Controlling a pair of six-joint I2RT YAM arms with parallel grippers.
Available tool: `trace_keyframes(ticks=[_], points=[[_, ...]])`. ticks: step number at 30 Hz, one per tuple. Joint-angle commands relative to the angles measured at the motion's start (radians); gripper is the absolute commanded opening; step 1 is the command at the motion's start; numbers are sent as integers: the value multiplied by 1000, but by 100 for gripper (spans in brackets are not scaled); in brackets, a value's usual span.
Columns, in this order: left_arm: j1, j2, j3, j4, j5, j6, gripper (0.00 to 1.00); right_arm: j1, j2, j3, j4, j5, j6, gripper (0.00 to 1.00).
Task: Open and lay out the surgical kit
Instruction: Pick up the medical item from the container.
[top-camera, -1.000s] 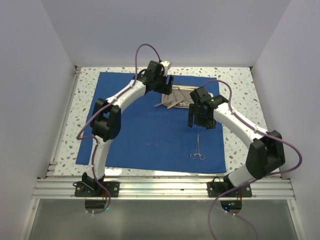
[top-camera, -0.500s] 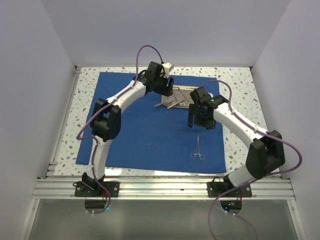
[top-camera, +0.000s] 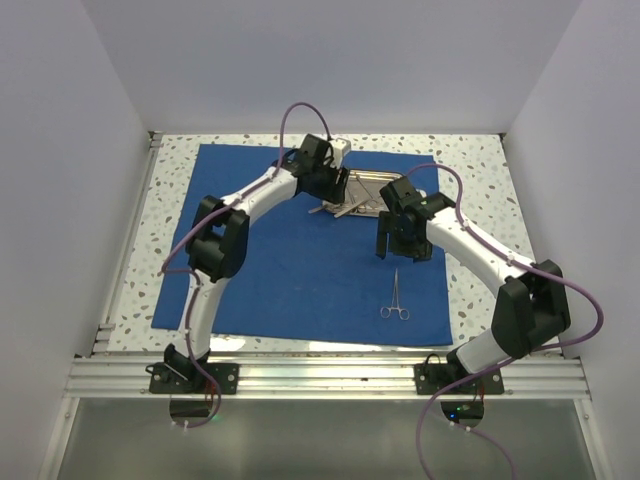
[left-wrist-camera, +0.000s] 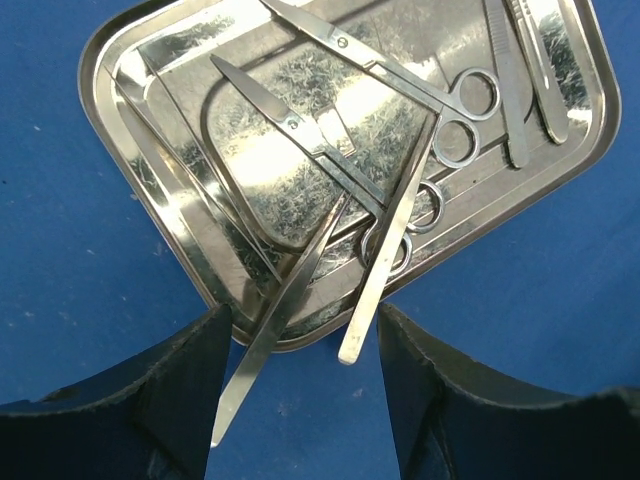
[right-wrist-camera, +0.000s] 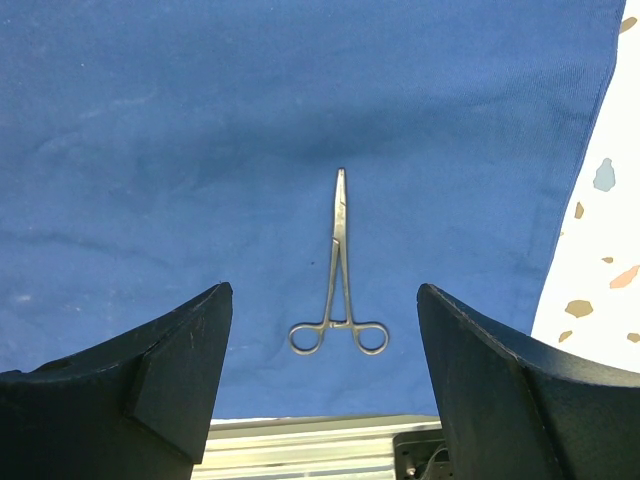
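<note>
At one o'clock on the royal-blue cloth drape (top-camera: 290, 270), the released left tool (left-wrist-camera: 300, 330) straddles slim silver tweezers (left-wrist-camera: 385, 260) overhanging a shiny rectangular steel tray (left-wrist-camera: 130, 60); the released right tool (right-wrist-camera: 322, 295) hovers above ring-handled silver forceps (right-wrist-camera: 341, 240) at five o'clock.

A royal-blue cloth (top-camera: 290, 260) lies spread flat, with a shiny rectangular steel tray (left-wrist-camera: 175, 215) resting on its far part. In the tray, two ring-handled instruments (left-wrist-camera: 300, 130) lie roughly parallel, and two straight silver tools (left-wrist-camera: 505, 80) lie side by side at one end. Two slim flat strips (left-wrist-camera: 385, 260) jut out over the tray's rim above the cloth. Well apart from the tray, ring-handled forceps (right-wrist-camera: 340, 270) lie closed and flat on the cloth, rings toward its near edge.
</note>
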Motion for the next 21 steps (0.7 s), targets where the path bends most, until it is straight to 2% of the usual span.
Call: trace_keyframes(ticks=[1,7,10,15,18,19,21], points=[[-20,39,21,-4,-16,26,63,-5,-39,-9,8,17,11,79],[-38,106,78,-42,-80,32,61,-5,-40,-10,4,20,9,78],[-38,143,121,-74,-129,20,53,-3,-39,-7,2,20,6,79],[-38,139,144,-81,-159,4,36,-3,-34,3,2,20,5,78],[-38,122,148,-82,-157,4,21,-5,-26,11,1,22,2,78],[-38,120,150,-85,-150,6,12,-3,-25,16,1,22,2,78],[-37,111,158,-90,-142,6,5,-5,-19,26,1,19,2,78]])
